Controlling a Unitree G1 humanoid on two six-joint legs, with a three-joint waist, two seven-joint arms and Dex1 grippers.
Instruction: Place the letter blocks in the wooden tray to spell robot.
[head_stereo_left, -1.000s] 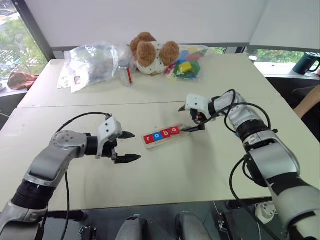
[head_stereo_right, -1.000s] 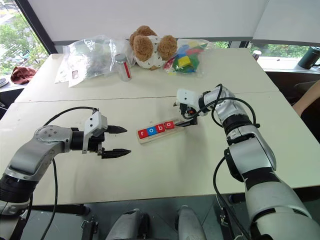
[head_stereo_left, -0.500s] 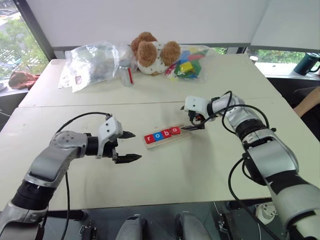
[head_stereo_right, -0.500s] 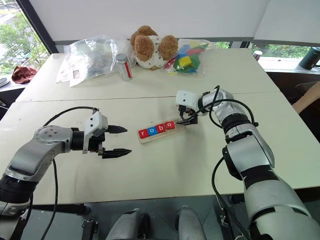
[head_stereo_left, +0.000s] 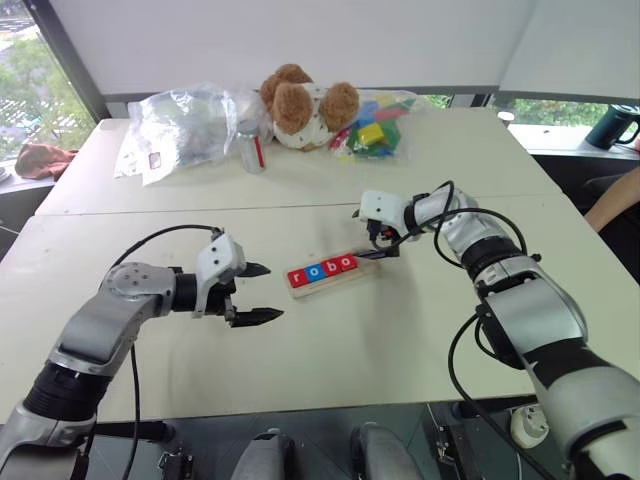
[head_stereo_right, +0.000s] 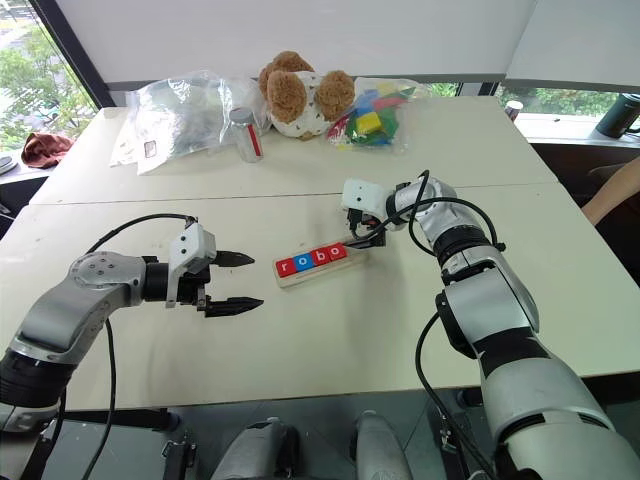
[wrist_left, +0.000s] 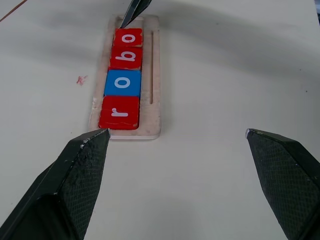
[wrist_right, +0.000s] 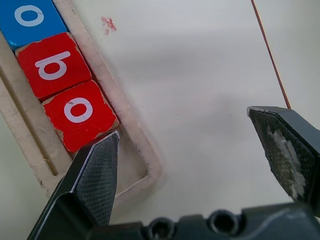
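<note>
The wooden tray (head_stereo_left: 366, 262) lies slantwise at the table's middle. Several letter blocks sit in its slot: red r (wrist_left: 119, 112), blue o (wrist_left: 122, 83), red b (wrist_left: 126, 57) and red o (wrist_left: 128, 37). Past the last o (wrist_right: 80, 114) the slot is bare wood. My right gripper (head_stereo_left: 372, 235) is open at that right end. One of its fingertips (wrist_right: 102, 160) rests inside the bare end of the slot beside the red o, and the other is off the tray. My left gripper (head_stereo_left: 272, 292) hovers open and holding nothing, a short way left of the tray.
At the back of the table are a teddy bear (head_stereo_left: 300, 100), a metal can (head_stereo_left: 250, 146), a clear bag (head_stereo_left: 180, 120) and a bag of coloured toy blocks (head_stereo_left: 375, 130). A dark mug (head_stereo_left: 612, 125) and a person's arm (head_stereo_left: 615, 205) are at the far right.
</note>
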